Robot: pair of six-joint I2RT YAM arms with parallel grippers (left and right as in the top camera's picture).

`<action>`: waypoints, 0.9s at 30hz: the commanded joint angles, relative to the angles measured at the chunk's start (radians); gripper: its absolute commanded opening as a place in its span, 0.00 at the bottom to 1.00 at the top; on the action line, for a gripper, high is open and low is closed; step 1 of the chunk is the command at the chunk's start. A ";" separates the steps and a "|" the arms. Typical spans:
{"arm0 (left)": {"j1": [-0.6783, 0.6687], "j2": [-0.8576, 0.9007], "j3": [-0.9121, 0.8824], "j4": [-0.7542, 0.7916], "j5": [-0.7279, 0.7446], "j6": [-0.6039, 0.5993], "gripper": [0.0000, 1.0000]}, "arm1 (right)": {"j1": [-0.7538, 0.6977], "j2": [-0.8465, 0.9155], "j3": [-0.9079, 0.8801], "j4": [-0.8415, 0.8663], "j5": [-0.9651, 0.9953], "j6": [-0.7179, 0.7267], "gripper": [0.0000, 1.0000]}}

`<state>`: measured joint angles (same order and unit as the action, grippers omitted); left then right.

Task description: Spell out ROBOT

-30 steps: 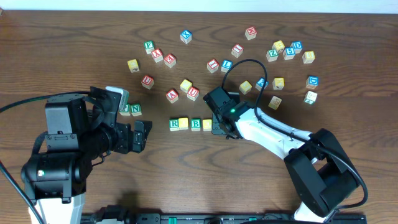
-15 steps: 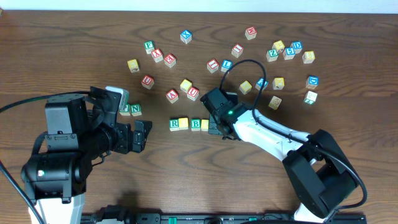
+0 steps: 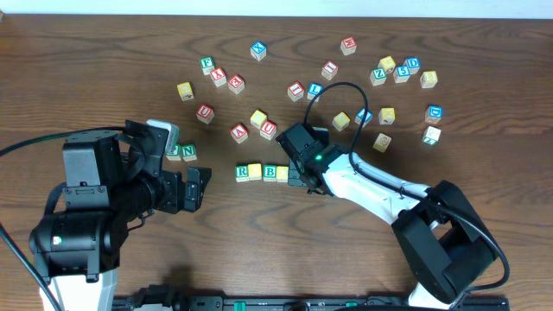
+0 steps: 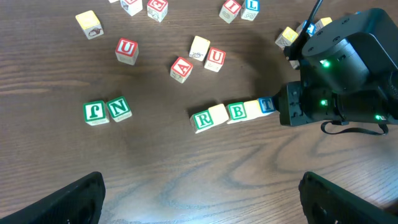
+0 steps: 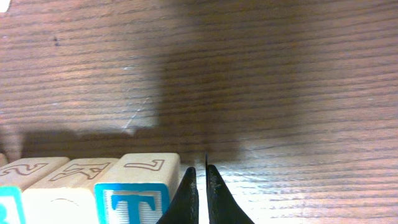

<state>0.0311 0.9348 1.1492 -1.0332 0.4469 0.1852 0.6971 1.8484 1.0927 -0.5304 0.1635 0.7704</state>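
Note:
A row of cubes lies mid-table: green R (image 4: 202, 119), a yellow-faced block (image 4: 217, 114), green B (image 4: 237, 111), a second yellow-faced block (image 4: 252, 107) and blue T (image 4: 266, 104). From overhead the R (image 3: 242, 172) and B (image 3: 271, 172) show, while the T is hidden under the right arm. My right gripper (image 5: 202, 180) is shut with nothing in it. Its tips rest against the right side of the T cube (image 5: 132, 199). My left gripper (image 4: 202, 208) hangs open over bare table, to the left of the row and apart from it.
Green J and N cubes (image 3: 181, 152) sit left of the row. Red U and A cubes (image 3: 240, 132) lie just behind it. Several more cubes (image 3: 397, 71) are scattered across the back and right of the table.
My right gripper has slid a little to the left, pushing the T and the yellow block beside it closer to the B. The left arm has not moved.

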 commanded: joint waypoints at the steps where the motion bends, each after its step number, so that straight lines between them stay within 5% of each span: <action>1: 0.003 -0.002 0.008 -0.002 0.013 0.017 0.98 | 0.004 0.009 -0.003 -0.004 0.048 0.014 0.01; 17: 0.003 -0.002 0.008 -0.002 0.013 0.017 0.98 | -0.010 0.009 -0.003 -0.010 0.071 0.014 0.01; 27: 0.003 -0.002 0.008 -0.003 0.013 0.017 0.98 | -0.114 -0.018 0.095 -0.172 0.071 -0.070 0.01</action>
<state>0.0311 0.9348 1.1492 -1.0332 0.4469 0.1852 0.6197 1.8484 1.1172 -0.6662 0.2138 0.7570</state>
